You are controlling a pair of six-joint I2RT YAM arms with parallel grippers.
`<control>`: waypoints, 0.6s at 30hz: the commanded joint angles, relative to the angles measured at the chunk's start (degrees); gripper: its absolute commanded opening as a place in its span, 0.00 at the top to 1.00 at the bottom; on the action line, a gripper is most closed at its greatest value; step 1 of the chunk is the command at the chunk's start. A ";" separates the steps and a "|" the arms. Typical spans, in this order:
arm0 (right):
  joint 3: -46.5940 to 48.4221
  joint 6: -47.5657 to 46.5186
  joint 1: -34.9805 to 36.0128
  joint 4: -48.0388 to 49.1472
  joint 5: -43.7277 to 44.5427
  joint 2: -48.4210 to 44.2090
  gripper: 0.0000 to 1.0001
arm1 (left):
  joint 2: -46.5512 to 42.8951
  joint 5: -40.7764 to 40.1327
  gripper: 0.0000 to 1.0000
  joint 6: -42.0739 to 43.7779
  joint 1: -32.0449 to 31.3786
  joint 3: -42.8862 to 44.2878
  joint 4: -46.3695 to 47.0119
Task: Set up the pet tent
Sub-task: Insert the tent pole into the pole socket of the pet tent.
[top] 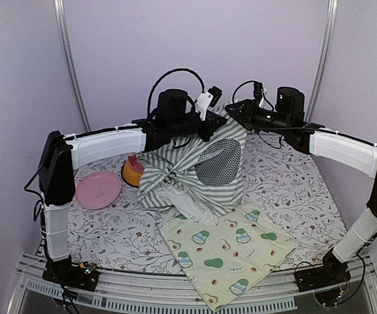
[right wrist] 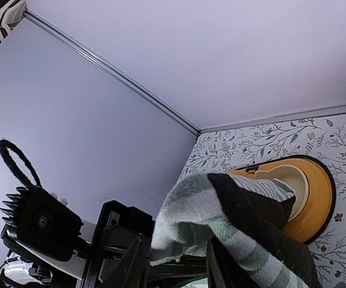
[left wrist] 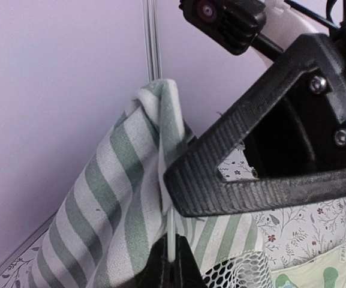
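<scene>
- The pet tent (left wrist: 119, 198), in sage-green and white stripes, is rising to a bunched peak in mid-frame.
- Below that peak, the left pincer (left wrist: 170, 267) is pinching a thin fold of the tent's fabric.
- The right pincer's black ribbed finger (left wrist: 250, 192) is pressing against the tent from its right side.
- The tent's mesh window (left wrist: 238, 273) is showing just beside the fold, at the lower edge.
- Right of the tent, the floral table (left wrist: 304, 231) and an avocado-print mat (left wrist: 325, 270) are lying.
- Behind the tent, a metal rail (left wrist: 153, 42) is standing against the lilac wall (left wrist: 53, 90).
</scene>
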 commanded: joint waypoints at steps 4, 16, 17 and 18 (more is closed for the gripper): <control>0.06 2.03 0.24 2.62 3.76 0.48 0.69 | 0.70 1.50 1.00 1.22 0.11 2.84 2.46; 0.47 0.21 1.98 1.37 5.29 3.03 0.89 | 1.25 2.98 1.00 1.78 0.19 4.56 2.03; 0.99 -0.65 1.96 0.71 5.62 3.14 0.95 | 1.20 3.10 1.00 1.90 0.21 4.61 1.82; 1.53 -1.19 1.96 -0.03 6.05 3.19 1.00 | 1.24 3.29 1.00 1.96 0.18 4.82 1.52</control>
